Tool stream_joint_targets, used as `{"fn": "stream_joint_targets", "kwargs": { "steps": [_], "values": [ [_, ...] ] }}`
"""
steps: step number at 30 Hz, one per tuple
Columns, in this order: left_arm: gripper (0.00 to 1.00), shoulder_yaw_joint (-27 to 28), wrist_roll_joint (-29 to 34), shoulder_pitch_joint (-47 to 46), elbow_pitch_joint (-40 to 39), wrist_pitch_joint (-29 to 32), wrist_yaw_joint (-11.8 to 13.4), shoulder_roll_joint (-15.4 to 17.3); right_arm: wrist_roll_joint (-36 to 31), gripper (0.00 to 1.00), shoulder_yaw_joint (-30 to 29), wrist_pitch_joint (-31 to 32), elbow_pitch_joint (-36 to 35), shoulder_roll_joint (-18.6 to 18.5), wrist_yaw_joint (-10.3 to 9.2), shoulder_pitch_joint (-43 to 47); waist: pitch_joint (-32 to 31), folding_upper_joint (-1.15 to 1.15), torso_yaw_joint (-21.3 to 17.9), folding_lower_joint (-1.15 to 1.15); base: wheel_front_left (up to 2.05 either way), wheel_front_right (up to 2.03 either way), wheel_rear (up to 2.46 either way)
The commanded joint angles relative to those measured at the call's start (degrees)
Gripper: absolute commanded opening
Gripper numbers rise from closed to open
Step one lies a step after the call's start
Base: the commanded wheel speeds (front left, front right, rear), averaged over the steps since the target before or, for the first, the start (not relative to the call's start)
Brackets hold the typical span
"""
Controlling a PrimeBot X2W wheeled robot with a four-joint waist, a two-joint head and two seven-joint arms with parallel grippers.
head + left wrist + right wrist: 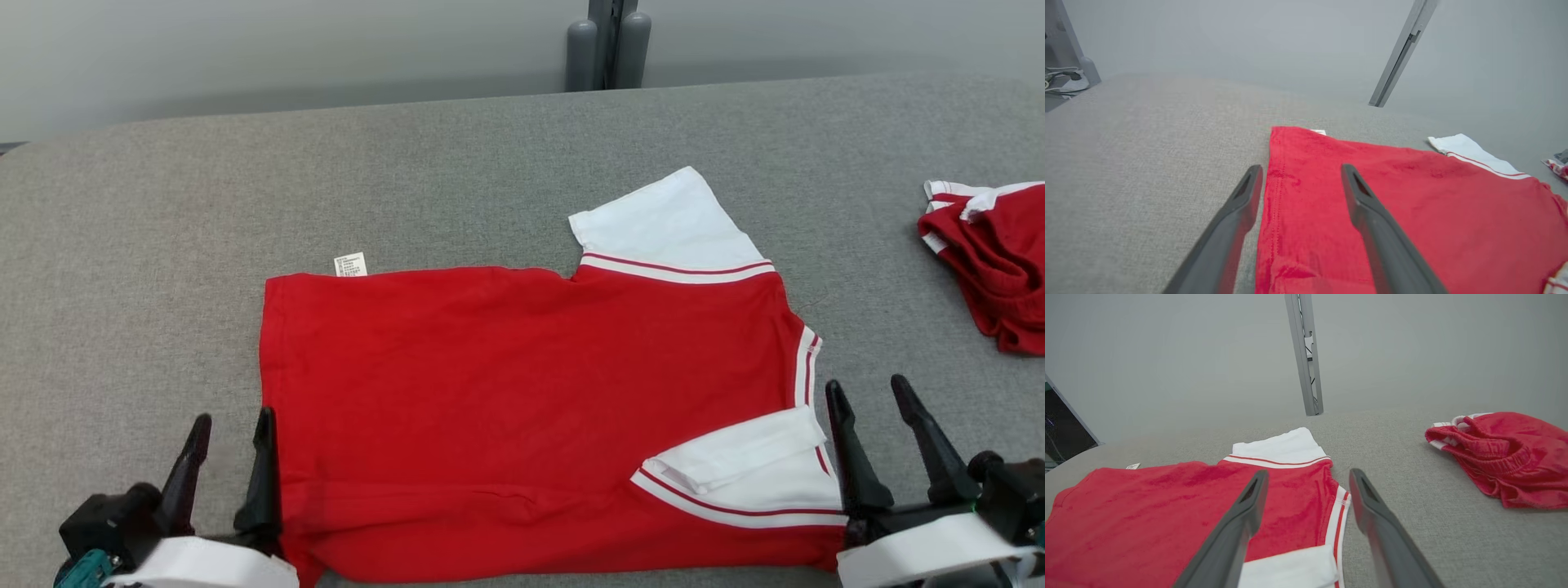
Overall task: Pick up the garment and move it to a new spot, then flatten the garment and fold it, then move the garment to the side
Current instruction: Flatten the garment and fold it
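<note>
Now the shirt lies flat on the table, close to the near edge, its red body spread sideways with the hem to the robot's left and the neck to its right. The far sleeve, white, points away from the robot. The near sleeve is folded in over the red cloth by the neck. A small white label pokes out at the far hem corner.

The left gripper sits low at the near hem corner, fingers pointing away from the robot and leaning slightly inward. Its jaws are spread and pinch nothing. In the left wrist view one finger is over bare table and the other over red cloth, with the hem edge running between them. Whether either finger touches the cloth I cannot tell.

The right gripper sits low just beside the neck end, fingers likewise pointing away and leaning slightly inward. Its jaws are spread and empty too. In the right wrist view one finger is over the red body and folded sleeve and the other over bare table, with the striped trim between them. A pale forearm shows behind each gripper at the bottom of the head view.

Crumpled red shorts lie well apart at the table's right side. A grey post stands behind the far edge.
</note>
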Motion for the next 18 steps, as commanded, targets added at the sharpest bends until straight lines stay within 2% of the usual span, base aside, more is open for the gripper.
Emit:
{"fn": "stream_joint_targets", "kwargs": {
  "steps": [1,7,14,18],
  "values": [
    [1.0,0.0,1.2,-2.5,-0.2,-2.4,0.4,-0.3,-0.7,1.0,-0.5,0.6,-1.0,-0.2,0.01,-1.5,0.5,0.0,0.5,0.0,0.0,0.0,0.0],
    [1.0,-1.2,3.8,-7.7,2.2,-6.4,0.8,-1.1,-2.2,1.0,-0.5,2.0,-2.5,-0.3,0.01,-4.6,1.2,0.0,1.2,0.0,0.0,0.0,0.0],
    [1.0,-2.0,4.4,-10.4,5.4,-6.1,0.8,-0.9,-1.6,1.0,0.2,1.7,-2.2,-0.2,0.01,-5.9,1.9,0.0,1.2,0.0,0.0,0.0,0.0],
    [1.0,-1.8,3.2,-13.9,8.0,-5.4,-0.3,-0.7,-1.4,1.0,0.2,1.4,-2.4,-0.2,0.01,-6.6,3.4,0.0,1.0,0.0,0.0,0.0,0.0]
  ]
}}
